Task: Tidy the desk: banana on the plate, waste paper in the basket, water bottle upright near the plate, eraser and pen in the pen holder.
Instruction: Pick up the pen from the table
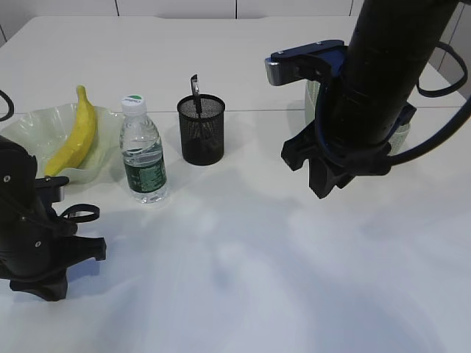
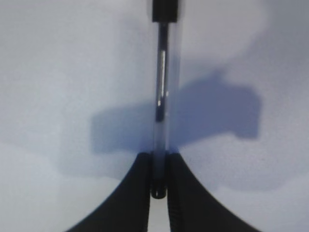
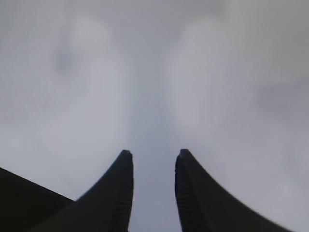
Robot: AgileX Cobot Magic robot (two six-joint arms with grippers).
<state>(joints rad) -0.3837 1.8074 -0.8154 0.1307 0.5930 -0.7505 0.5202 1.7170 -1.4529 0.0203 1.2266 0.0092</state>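
Left gripper [image 2: 159, 186] is clenching the pen [image 2: 162, 96] at its end for the holder [image 1: 201, 129]; right gripper [image 3: 153, 164] is hanging parted, empty.

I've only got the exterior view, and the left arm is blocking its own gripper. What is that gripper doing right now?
Observer: In the left wrist view, the left gripper is shut on one end of a clear-barrelled pen.
Operator: Which way does the pen point?
Observer: Straight out ahead of the fingertips, over bare desk, with its black section at the far end.
Operator: And the right gripper, is it holding anything?
Observer: No. In the right wrist view, the right gripper has its jaws apart with nothing between them, only blurred white surface beyond.
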